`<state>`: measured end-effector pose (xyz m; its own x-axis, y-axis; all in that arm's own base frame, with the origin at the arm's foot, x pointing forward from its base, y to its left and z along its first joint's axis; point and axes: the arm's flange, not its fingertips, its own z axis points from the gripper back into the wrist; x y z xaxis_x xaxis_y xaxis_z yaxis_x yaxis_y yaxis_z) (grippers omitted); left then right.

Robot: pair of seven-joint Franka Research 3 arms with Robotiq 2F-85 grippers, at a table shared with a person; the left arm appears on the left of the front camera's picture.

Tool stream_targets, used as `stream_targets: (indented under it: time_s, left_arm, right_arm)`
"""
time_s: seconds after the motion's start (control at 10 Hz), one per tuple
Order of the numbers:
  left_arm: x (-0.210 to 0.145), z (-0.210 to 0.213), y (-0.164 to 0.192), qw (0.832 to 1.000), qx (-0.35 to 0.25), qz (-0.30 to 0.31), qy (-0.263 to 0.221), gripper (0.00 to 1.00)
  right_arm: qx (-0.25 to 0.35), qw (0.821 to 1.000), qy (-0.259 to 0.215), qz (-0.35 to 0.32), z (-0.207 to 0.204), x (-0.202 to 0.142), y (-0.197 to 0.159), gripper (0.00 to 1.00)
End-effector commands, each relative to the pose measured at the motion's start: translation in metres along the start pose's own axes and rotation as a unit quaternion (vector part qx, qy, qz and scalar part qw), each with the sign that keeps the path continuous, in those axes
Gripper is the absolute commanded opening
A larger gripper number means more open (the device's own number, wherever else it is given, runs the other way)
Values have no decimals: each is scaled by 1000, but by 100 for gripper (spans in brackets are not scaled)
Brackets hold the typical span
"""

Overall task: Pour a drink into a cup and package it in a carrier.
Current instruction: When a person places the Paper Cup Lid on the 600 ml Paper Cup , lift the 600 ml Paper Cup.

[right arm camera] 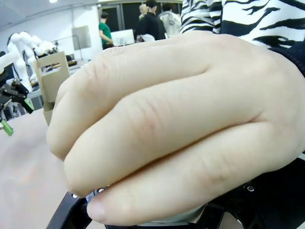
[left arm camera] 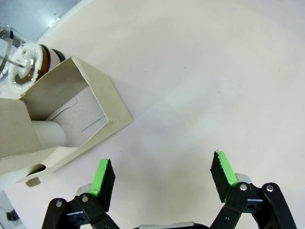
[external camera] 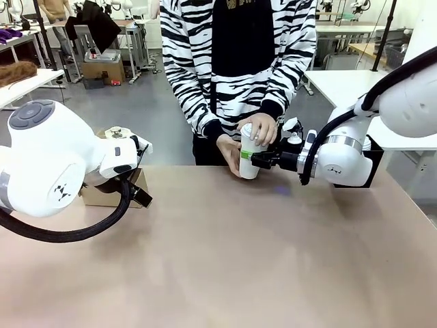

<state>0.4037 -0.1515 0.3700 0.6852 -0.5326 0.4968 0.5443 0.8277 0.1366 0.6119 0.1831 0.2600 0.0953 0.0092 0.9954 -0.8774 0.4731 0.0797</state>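
My right claw [external camera: 248, 156] grips the cup [external camera: 247, 169], a hand [external camera: 259, 128] on its top. My left claw [left arm camera: 162, 164] gapes; packing the carrier [left arm camera: 64, 78] remains.

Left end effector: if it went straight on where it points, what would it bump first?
Most likely the bare table. The left end effector points down at it with its jaws open, and the carrier sits just off to one side, so it would probably miss that.
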Motion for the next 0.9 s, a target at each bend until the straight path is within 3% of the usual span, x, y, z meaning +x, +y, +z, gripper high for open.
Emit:
stream_targets:
  time_s: [0.0, 0.8]
  left_arm:
    - [0, 0, 0, 1000, -1, 0, -1, 100]
    - [0, 0, 0, 1000, -1, 0, -1, 100]
  right_arm:
    - [4, 1000, -9, 2, -4, 10, 5, 76]
    - [4, 1000, -9, 2, -4, 10, 5, 76]
